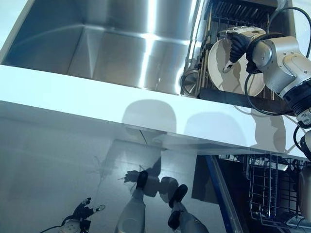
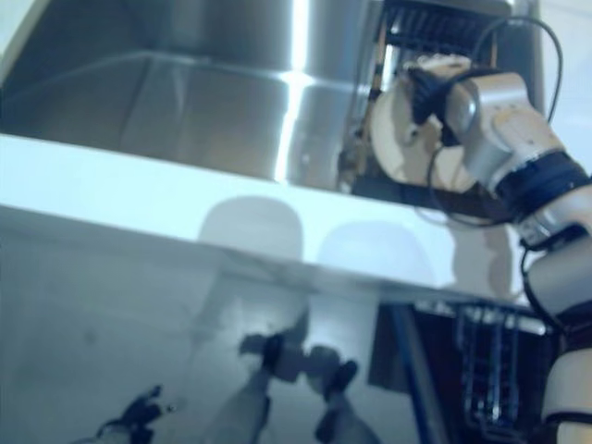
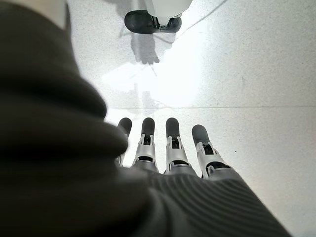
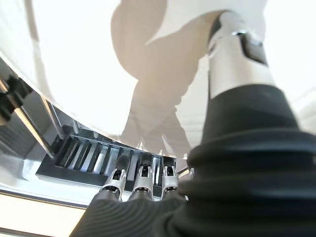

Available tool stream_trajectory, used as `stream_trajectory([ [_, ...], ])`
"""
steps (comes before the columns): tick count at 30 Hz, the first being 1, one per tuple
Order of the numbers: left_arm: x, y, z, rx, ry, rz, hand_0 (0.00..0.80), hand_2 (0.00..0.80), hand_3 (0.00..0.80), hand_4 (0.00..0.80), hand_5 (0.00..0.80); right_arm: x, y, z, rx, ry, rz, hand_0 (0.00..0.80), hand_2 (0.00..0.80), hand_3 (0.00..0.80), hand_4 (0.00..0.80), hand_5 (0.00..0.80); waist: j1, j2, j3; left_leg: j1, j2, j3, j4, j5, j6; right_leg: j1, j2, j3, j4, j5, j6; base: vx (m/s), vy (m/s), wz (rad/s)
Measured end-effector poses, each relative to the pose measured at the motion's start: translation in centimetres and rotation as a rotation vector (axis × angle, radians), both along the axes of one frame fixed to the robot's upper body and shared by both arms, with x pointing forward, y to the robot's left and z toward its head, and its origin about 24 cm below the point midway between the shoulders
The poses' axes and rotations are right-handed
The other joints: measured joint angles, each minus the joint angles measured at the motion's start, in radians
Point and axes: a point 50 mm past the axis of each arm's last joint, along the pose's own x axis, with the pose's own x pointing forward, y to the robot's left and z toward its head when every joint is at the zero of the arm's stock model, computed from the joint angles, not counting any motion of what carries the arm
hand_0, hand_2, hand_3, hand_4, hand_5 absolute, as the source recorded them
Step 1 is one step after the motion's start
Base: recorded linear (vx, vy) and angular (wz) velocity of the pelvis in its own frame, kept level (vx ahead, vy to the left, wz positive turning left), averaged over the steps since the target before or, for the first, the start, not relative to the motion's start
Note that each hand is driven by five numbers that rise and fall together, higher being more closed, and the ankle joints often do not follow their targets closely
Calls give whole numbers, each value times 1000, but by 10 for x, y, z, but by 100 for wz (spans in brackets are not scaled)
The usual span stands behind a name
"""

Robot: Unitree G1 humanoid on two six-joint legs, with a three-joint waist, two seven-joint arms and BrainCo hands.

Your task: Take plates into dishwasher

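A cream plate point(image 1: 219, 68) stands on edge in the dark dish rack point(image 1: 233, 14) to the right of the sink. My right hand point(image 1: 239, 41) reaches over its top rim. In the right wrist view the thumb point(image 4: 232, 54) is over the plate's face point(image 4: 89, 74) and the fingers point(image 4: 140, 180) are spread at its edge, so the hand is not pinching the plate. My left hand point(image 1: 80, 212) hangs low by the floor, fingers point(image 3: 173, 143) straight and empty.
A deep steel sink point(image 1: 97, 43) lies behind the white counter edge point(image 1: 97, 97). A round metal piece point(image 1: 190, 82) stands at the rack's left end. Below the counter at the right, the open dishwasher shows its wire rack point(image 1: 269, 187) and door edge point(image 1: 221, 194).
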Motion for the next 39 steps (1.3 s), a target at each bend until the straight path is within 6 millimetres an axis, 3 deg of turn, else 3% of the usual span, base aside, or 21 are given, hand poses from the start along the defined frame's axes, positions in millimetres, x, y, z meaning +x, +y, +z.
stream_trajectory([
  [9,-1,0,0,1,3,2,0,0,0,0,0,-2,0,9,-6,-31,-5,0,0,0,0,0,7,-15,16,-2,1,-7,0,3,-2,1,1,-1,0,0,0,48,13,2],
  [11,-1,0,0,1,2,2,0,0,0,0,0,-2,0,9,-7,-26,-3,163,163,163,163,163,7,-17,17,-2,1,-7,0,3,-2,1,1,-1,0,0,0,15,9,0],
  [12,-1,0,0,1,2,2,0,0,0,0,0,-2,0,9,-7,-20,-3,348,348,348,348,348,6,-18,17,-2,1,-7,0,3,-2,1,1,-1,0,0,0,0,0,0],
  [13,-1,0,0,1,2,2,0,0,0,0,0,-2,1,9,-8,-14,-3,675,675,675,675,675,6,-19,18,-2,1,-6,0,3,-2,2,1,-1,0,0,0,0,0,0],
  [14,-1,0,0,1,2,2,0,0,0,0,0,-3,1,11,-9,-19,-2,800,800,800,800,800,6,-20,18,-2,1,-6,0,3,-2,2,1,-1,0,0,0,0,0,0],
  [23,-1,0,0,2,-3,2,0,0,0,0,0,-6,-1,19,-51,-19,-36,800,800,800,800,800,14,-24,23,-2,2,-7,0,3,-2,4,2,-1,0,0,0,0,-1,1],
  [39,1,0,1,1,-22,-5,0,0,0,0,0,-5,0,16,-109,-27,-30,800,800,800,800,800,11,-28,23,24,4,-3,3,3,-1,31,4,-1,0,0,0,0,0,0],
])
